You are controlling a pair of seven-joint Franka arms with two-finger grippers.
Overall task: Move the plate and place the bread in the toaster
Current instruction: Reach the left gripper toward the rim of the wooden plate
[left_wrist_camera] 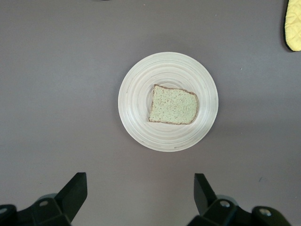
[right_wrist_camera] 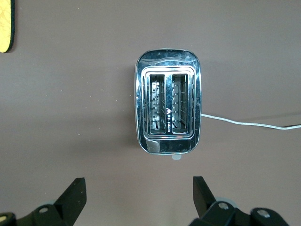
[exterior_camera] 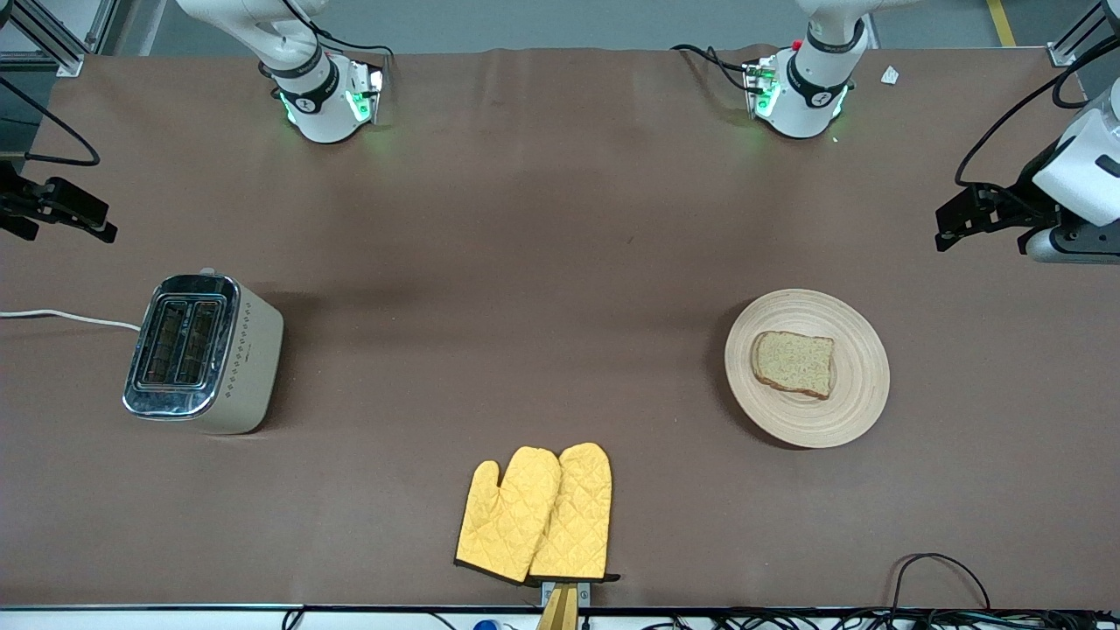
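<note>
Both tools gape wide and empty: left tool (exterior_camera: 954,229) high beside the plate (exterior_camera: 862,385) carrying bread (exterior_camera: 794,362), right tool (exterior_camera: 66,214) near the toaster (exterior_camera: 254,359). Sliding the plate carelessly could shed the slice.

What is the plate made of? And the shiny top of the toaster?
The plate looks like pale wood or bamboo, matte, with fine ring grooves turned into it. The toaster top looks like polished metal: it mirrors light. Its cream side, seen from the front, could be plastic or painted metal.
</note>
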